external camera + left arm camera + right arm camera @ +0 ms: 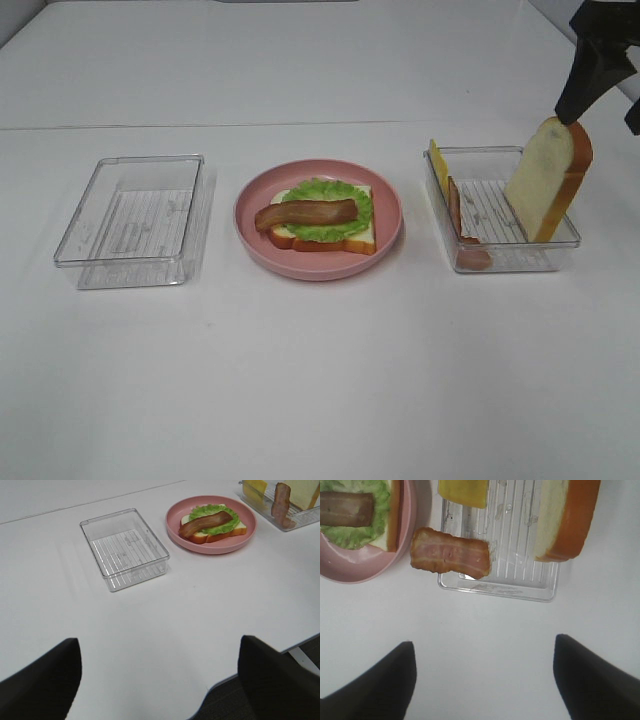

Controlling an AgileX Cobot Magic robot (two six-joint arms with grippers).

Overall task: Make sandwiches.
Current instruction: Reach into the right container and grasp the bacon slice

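The sandwich stack (320, 215) lies on the pink plate (255, 245): a bread slice, green lettuce (345, 195) and one bacon strip (305, 213) on top. The right clear tray (500, 262) holds a second bread slice (548, 180) leaning upright, yellow cheese (438, 160) and another bacon strip (455, 205). My right gripper (603, 115) hangs above the tray's far right side, open and empty (484, 642); the bread (567, 520), bacon (451, 552) and cheese (462, 491) lie beyond its fingertips. My left gripper (159, 641) is open and empty over the table's near edge, outside the high view.
An empty clear tray (125, 258) stands left of the plate and shows in the left wrist view (125, 545) with the plate (210, 547). The white table runs bare in front of all three. Its front edge (280, 652) is near the left fingers.
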